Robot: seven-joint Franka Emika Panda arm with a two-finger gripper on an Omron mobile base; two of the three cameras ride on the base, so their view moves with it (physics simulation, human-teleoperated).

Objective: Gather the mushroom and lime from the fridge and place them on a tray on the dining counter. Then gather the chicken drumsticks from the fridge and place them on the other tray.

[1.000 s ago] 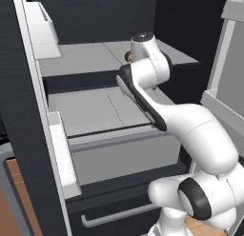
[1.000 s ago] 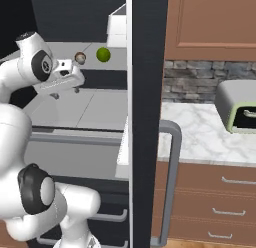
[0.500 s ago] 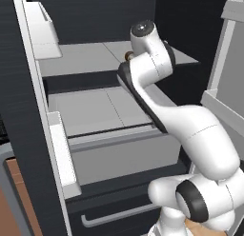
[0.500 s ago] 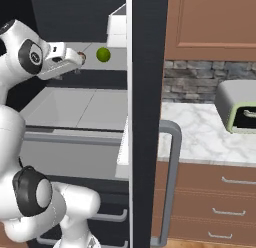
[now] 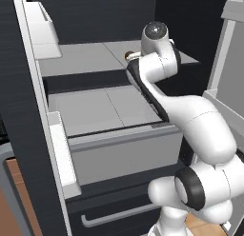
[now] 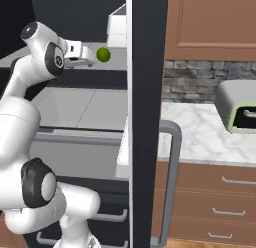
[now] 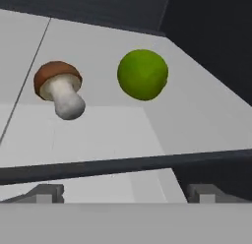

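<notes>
The gripper (image 7: pixel 125 198) has its fingers spread wide w/ nothing between them. It points at the fridge shelf (image 7: pixel 197 115), where the mushroom (image 7: pixel 60 93) and the lime (image 7: pixel 142 74) sit near each other, not touching.

To do this step well: pick one, prob. the mushroom, line the fingers up on both sides of it, go in slow, and don't bump the lime, since it looks like it could roll.

The hand view shows both foods close up. The right base view shows the lime just past the gripper, and also the counter (image 6: pixel 195 132) w/ a bread box (image 6: pixel 240 107) beside the fridge.
</notes>
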